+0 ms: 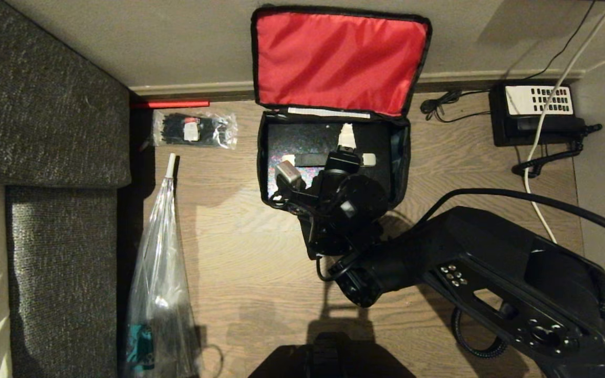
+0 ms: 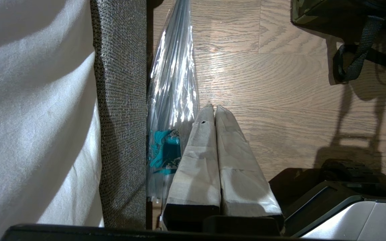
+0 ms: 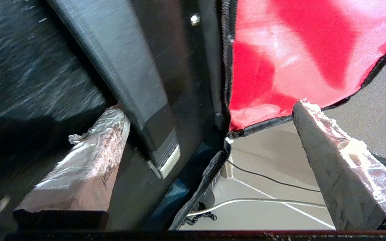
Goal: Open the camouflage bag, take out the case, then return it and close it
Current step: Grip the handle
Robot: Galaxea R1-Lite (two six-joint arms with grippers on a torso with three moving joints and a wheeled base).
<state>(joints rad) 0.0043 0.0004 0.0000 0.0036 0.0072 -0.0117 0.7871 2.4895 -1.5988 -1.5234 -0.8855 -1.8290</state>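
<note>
The camouflage bag (image 1: pixel 401 157) lies open on the wooden floor, its red-lined lid (image 1: pixel 336 60) leaning back against the wall. Inside lies the flat black case (image 1: pixel 302 142), with a dark strap ending in silver clips across it. My right gripper (image 1: pixel 317 156) hangs open just above the case. In the right wrist view one taped finger (image 3: pixel 92 157) is over the case (image 3: pixel 186 67) and the other finger (image 3: pixel 330 157) is beyond the bag's far corner, with nothing held. My left gripper (image 2: pixel 214 107) is shut and empty, parked low beside the sofa, far from the bag (image 2: pixel 313 13).
A black telephone (image 1: pixel 536 113) with cables stands at the right by the wall. A packet of black ties (image 1: pixel 193 129) lies left of the bag. A clear plastic umbrella (image 1: pixel 158 294) lies along the grey sofa (image 1: pixel 45 105).
</note>
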